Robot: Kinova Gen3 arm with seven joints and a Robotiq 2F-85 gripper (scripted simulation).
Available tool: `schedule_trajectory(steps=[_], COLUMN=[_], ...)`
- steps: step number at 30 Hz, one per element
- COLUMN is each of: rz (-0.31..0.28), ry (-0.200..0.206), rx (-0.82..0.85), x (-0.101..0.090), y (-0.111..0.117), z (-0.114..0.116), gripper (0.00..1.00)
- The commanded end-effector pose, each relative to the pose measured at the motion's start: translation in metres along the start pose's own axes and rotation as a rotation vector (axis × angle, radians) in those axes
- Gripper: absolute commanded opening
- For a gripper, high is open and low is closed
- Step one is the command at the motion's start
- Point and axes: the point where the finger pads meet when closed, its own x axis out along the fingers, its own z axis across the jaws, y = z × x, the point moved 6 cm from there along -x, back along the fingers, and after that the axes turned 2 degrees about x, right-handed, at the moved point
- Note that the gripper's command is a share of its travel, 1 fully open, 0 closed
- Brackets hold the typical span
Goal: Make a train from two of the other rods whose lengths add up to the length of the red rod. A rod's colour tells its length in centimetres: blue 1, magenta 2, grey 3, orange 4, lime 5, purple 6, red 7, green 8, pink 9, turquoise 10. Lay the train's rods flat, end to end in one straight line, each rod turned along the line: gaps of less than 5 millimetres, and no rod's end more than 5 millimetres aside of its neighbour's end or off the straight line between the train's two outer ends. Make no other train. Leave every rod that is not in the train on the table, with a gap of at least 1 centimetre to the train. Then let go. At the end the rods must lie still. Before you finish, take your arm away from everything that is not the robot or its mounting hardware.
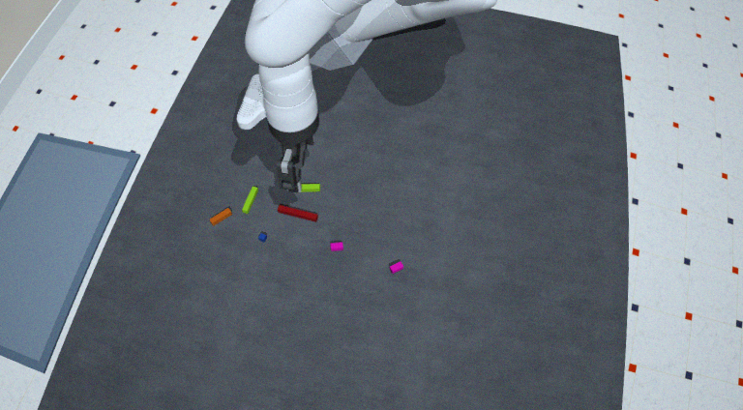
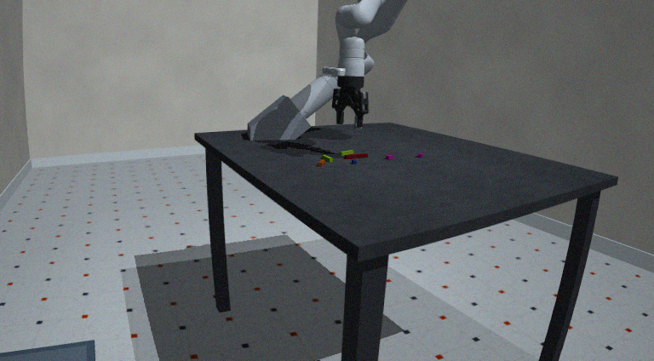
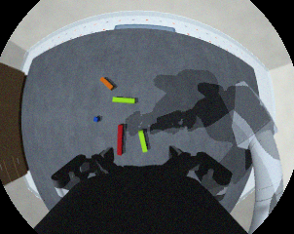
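Note:
My gripper (image 1: 290,187) (image 2: 349,124) (image 3: 141,153) is open and empty, above the table behind the red rod. It partly hides one lime rod (image 1: 311,187) (image 2: 347,152) (image 3: 143,140) in the top view. The red rod (image 1: 297,213) (image 2: 357,157) (image 3: 120,139) lies flat beside that rod, apart from it. A second lime rod (image 1: 250,199) (image 2: 327,158) (image 3: 124,99) lies at another angle. An orange rod (image 1: 221,216) (image 2: 321,163) (image 3: 106,83) and a blue cube (image 1: 262,237) (image 2: 353,162) (image 3: 96,119) lie separately. Two magenta rods (image 1: 337,246) (image 1: 396,267) (image 2: 389,157) (image 2: 420,155) lie apart.
All the rods lie on the dark table (image 1: 465,301) (image 2: 458,193) (image 3: 59,97). The arm's base stands at the table's back. The orange rod is the nearest one to the table's left edge in the top view.

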Motion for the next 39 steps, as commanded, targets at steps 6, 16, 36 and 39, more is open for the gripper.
schedule_trajectory(steps=[6, 16, 36, 39], rz=[0.002, 0.004, 0.005, 0.005], ry=[0.011, 0.017, 0.020, 0.020], rx=[-0.108, -0.164, -0.184, -0.184], x=[-0.0008, -0.0011, -0.0013, -0.0013], y=[0.0032, 0.0038, 0.0041, 0.0041], z=[0.0035, 0.0034, 0.0032, 0.0032], gripper=[1.00, 1.00, 0.24, 0.24])
